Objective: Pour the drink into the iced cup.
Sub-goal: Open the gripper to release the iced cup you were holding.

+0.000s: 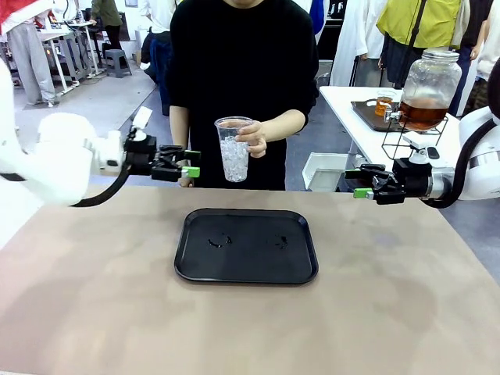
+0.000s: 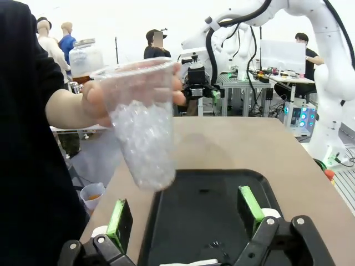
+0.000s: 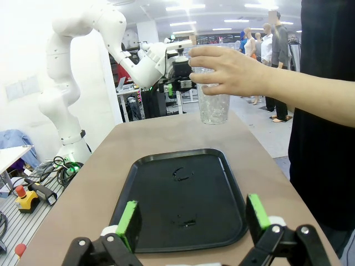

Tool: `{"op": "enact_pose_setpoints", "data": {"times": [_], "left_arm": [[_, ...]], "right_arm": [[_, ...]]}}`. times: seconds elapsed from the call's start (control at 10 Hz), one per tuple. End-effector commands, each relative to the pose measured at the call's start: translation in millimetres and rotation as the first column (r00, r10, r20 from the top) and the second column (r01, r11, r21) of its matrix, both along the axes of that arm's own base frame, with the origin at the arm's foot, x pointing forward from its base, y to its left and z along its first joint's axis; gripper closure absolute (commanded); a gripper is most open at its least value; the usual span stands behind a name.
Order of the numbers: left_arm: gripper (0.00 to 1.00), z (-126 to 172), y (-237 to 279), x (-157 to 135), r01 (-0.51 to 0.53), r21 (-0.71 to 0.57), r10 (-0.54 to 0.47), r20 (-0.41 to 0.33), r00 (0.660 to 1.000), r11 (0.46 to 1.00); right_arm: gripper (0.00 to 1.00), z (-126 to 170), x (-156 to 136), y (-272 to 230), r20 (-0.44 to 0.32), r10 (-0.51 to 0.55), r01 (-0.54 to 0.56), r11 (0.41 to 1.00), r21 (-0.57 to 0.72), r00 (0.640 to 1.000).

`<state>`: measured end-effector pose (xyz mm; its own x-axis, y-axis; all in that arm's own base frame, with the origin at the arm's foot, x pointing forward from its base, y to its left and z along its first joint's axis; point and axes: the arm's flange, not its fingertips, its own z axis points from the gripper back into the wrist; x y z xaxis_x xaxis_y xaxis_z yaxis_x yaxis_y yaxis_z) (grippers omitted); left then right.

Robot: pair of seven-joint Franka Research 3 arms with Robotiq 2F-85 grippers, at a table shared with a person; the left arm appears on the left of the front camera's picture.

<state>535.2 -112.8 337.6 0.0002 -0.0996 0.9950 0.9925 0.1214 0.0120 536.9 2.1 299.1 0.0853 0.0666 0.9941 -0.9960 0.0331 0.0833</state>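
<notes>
Standing wide apart, the green-padded fingers of the left gripper [image 1: 190, 165] are seen with nothing between them, just beside the iced cup [image 1: 233, 148], which is held off the table in the person's hand [image 1: 255, 138]. The cup is made of thin clear plastic, tapered toward its base, and is packed about two-thirds full with small pale ice pieces. In the left wrist view the cup [image 2: 141, 124] is shown tilted, ahead of and above the gripper's [image 2: 186, 213] pads, without contact; its rim is in full view, with the person's fingers behind the cup.

The right gripper [image 1: 361, 182] is likewise spread open and empty, well apart from the cup, across the black tray [image 1: 246, 269]. The tray is a shallow rounded rectangle with a matte finish, and lies flat on the tan table [image 1: 94, 312]; a few small glossy wet-looking marks are scattered on it, though what they are cannot be made out. In the right wrist view the tray [image 3: 150, 221] lies straight ahead of the gripper [image 3: 191, 219].

Beyond the right gripper, on a white side table, the drink [image 1: 423, 115] is seen as amber-brown liquid filling the lower part of a round glass jar [image 1: 431, 78] set on a black wire stand. Its spigot is too small to be read clearly.
</notes>
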Motion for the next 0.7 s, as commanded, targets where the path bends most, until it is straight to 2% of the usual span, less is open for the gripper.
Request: {"op": "enact_pose_setpoints", "data": {"times": [0.0, 0.3, 0.6], "left_arm": [[0.00, -3, 27, -31, 0.015, -0.004, -0.015, 0.044, 0.999, 1.000], [0.00, -11, 54, -52, 0.060, -0.017, -0.059, 0.029, 0.998, 0.998], [0.00, -14, 62, -53, 0.059, 0.002, -0.059, 0.004, 0.998, 0.998]], "right_arm": [[0.00, 3, -2, 1, 0.002, -0.005, 0.005, 1.000, 0.016, 1.000], [0.00, 3, -2, 1, 0.002, -0.005, 0.005, 1.000, 0.016, 1.000], [0.00, 3, -2, 1, 0.002, -0.005, 0.005, 1.000, 0.016, 1.000]]}}
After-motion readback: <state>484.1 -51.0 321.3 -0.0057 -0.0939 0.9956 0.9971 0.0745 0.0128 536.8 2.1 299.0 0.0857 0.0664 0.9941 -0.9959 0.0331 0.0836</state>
